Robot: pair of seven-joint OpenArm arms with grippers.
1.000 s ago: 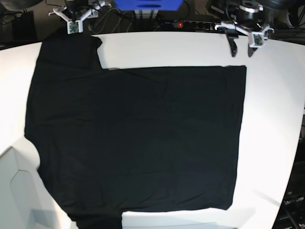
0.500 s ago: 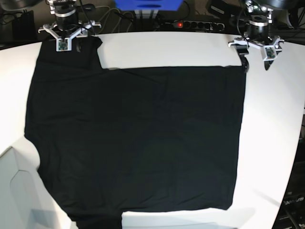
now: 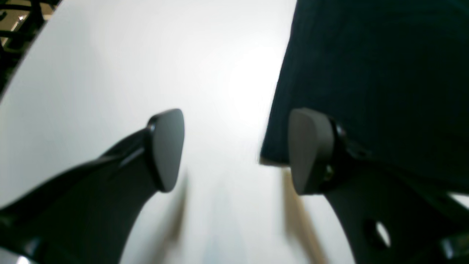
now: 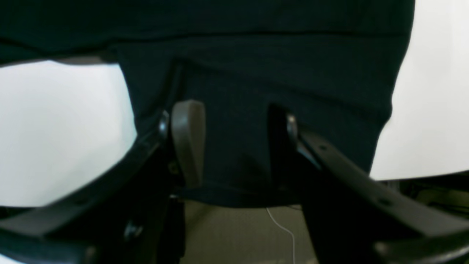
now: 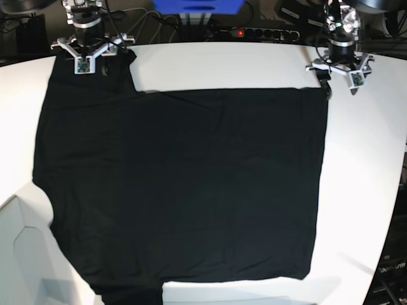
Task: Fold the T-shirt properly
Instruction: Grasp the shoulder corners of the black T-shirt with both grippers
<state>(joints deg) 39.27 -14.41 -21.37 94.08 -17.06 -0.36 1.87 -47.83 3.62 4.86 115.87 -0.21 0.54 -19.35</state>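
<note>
The black T-shirt lies spread flat on the white table, one sleeve reaching toward the far left. My left gripper hangs open at the shirt's far right corner. In the left wrist view that corner lies just inside the right finger, and the left gripper holds nothing. My right gripper is over the sleeve end. In the right wrist view the right gripper stands open, its fingers astride the sleeve cloth near the table's far edge.
Behind the table run a power strip with a red light, cables and a blue box. A white angular object sits at the near left. The floor shows just past the sleeve's hem.
Both arms have moved over the shirt: the left gripper moved right to the far right corner, the right gripper moved left over the sleeve end. The shirt has not shifted.
</note>
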